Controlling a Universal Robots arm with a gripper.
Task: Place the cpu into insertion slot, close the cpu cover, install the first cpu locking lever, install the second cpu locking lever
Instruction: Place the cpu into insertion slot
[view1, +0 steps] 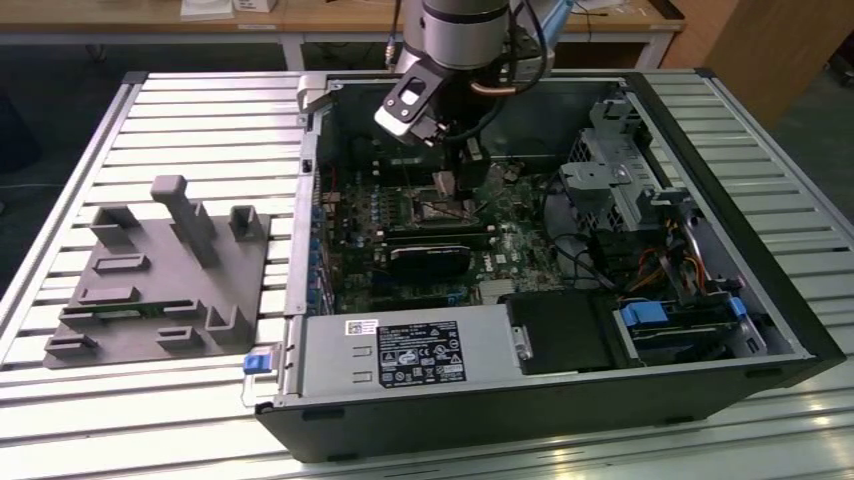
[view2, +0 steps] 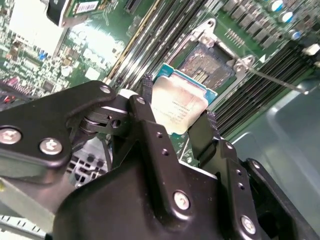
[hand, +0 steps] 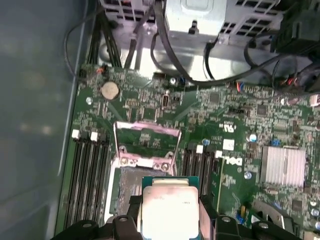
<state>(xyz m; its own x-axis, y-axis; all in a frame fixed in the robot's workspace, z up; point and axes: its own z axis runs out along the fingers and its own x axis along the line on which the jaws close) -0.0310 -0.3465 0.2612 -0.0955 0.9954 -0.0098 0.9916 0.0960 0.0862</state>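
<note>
My gripper (view2: 178, 100) is shut on the cpu (view2: 176, 106), a thin square chip with a pale metal top, pinched between two black fingers (view2: 145, 97). In both wrist views the chip hangs just above the motherboard, beside and partly over the insertion slot (view2: 206, 61). In the first wrist view the cpu (hand: 169, 205) overlaps the near edge of the slot (hand: 125, 187), whose dark recessed centre lies open. The cpu cover (hand: 146, 131), a silvery frame, stands raised at the slot's far side. A thin metal lever (view2: 272, 80) sticks out beside the slot. In the exterior view the gripper (view1: 449, 183) reaches down inside the case over the slot (view1: 435, 208).
Long black memory slots (hand: 87, 170) flank the socket on both sides. A coin battery (hand: 110, 90), a silver heat sink (hand: 282, 167) and black cables (hand: 200, 75) are close by. The case wall (view1: 310, 200), a graphics card (view1: 430, 258) and a power supply (view1: 400, 355) surround it. A grey fixture (view1: 160, 275) sits on the table.
</note>
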